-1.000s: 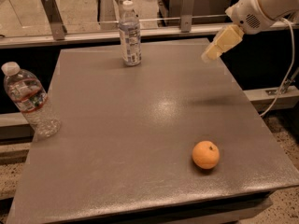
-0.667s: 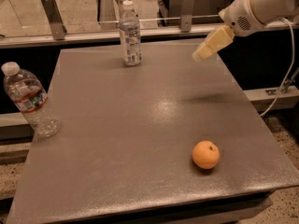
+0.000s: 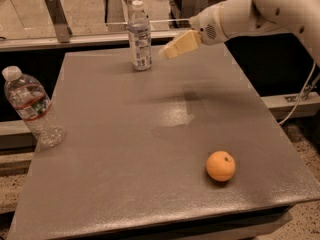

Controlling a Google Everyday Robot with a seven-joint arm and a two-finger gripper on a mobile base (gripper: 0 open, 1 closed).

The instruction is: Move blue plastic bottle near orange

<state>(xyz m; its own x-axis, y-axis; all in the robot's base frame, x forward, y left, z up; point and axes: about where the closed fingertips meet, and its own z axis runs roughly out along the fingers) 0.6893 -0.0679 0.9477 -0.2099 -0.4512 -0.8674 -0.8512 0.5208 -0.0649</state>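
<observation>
Single camera view of a flat, matte grey rectangular tabletop [image 3: 125,184]. The slim, pale blue plastic bottle with a white cap and a white-and-blue printed label [image 3: 140,39] stands upright close to the far edge, a little left of that edge's midpoint. The small round orange fruit with a dark stem dimple [image 3: 220,166] rests near the near right corner, well apart from the blue plastic bottle and set diagonally across the surface from it.

The tan, wedge-shaped two-finger gripper [image 3: 166,52] hangs above the far edge, just right of the blue plastic bottle at about the height of its label, with its tip pointing left toward the bottle. A narrow gap separates the two. How wide the gripper stands is not discernible from this angle, and nothing is seen held in it. The white, rounded robot arm [image 3: 260,9] carrying it enters from beyond the far right corner, and a soft shadow [image 3: 192,96] lies on the tabletop below.

A clear ribbed plastic bottle with a white cap and a red-banded label [image 3: 32,109] stands at the left edge, leaning slightly. A thin white cable [image 3: 300,99] hangs beyond the right edge.
</observation>
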